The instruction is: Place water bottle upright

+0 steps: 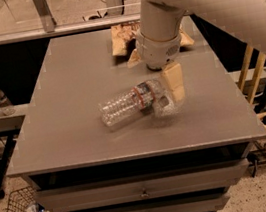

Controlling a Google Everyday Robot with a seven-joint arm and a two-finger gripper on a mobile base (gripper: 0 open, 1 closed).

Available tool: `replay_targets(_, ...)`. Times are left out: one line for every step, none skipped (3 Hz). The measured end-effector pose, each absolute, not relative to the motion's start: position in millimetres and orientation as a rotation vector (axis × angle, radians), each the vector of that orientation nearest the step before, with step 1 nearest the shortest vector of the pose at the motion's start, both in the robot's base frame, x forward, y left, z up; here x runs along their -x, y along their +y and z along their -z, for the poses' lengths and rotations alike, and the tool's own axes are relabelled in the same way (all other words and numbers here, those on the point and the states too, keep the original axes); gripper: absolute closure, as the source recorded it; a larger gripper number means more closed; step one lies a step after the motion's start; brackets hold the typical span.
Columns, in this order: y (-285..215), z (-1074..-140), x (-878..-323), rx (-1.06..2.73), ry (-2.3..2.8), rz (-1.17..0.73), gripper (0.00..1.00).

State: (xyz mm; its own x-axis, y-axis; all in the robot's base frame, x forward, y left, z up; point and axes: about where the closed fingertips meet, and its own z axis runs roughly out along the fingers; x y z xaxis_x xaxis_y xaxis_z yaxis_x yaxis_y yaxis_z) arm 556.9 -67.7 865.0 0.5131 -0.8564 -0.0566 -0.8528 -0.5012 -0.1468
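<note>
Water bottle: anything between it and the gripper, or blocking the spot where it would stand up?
Nothing visible does. The gripper is right at the right-hand end of the water bottle, which lies on its side on the table. The brown packets lie at the far edge, apart from the bottle.

Water bottle (126,108): clear ribbed plastic with a narrow red, blue and white label band near the shoulder. It lies on its side on the grey table (68,83), near the centre. The long axis runs left to right, slightly oblique, with the base at the left and the neck end at the right. The tool (173,90) stands at the neck end, where the cap cannot be made out.
</note>
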Motion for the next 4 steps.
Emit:
replay_targets(-74, -865, -554, 2.625, 1.393, 0.096, 0.00)
replay_targets(-75, -855, -553, 2.605, 1.403, 0.164, 0.00)
replay_targets(-72, -845, -553, 2.610, 1.430, 0.190, 0.00)
replay_targets(-68, -837, -552, 2.633, 1.448, 0.193, 0.00)
